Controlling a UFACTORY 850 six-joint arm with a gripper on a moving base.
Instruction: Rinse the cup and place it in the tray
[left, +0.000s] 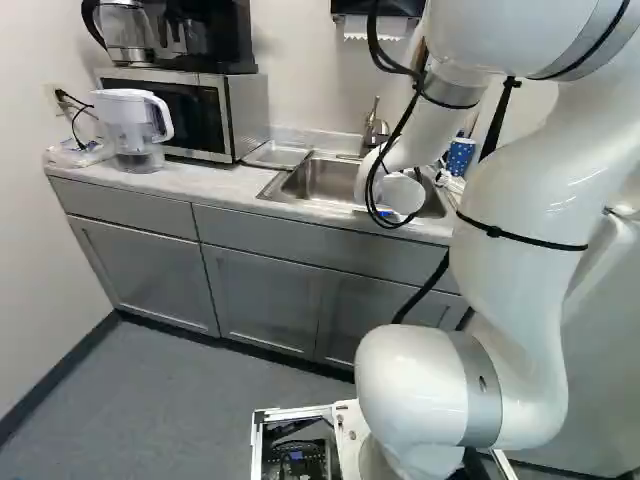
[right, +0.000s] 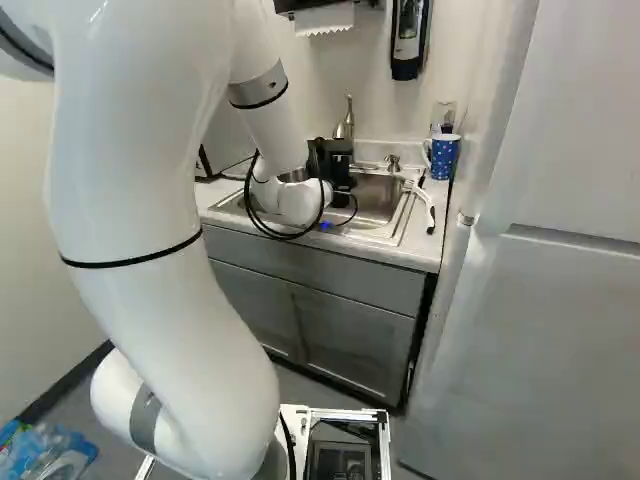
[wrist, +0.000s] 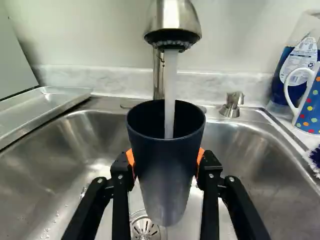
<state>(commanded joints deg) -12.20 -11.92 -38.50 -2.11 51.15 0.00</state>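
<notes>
The black gripper (right: 336, 165) is clamped on dark blue tapered cup (wrist: 162, 175); from silver metal faucet (wrist: 187, 22), water (wrist: 170, 90) falls inside.

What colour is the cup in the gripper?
Dark navy blue, best seen in the wrist view: the cup.

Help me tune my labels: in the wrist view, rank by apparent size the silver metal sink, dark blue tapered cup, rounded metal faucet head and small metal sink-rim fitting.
1. Sink
2. Cup
3. Faucet head
4. Fitting
</notes>
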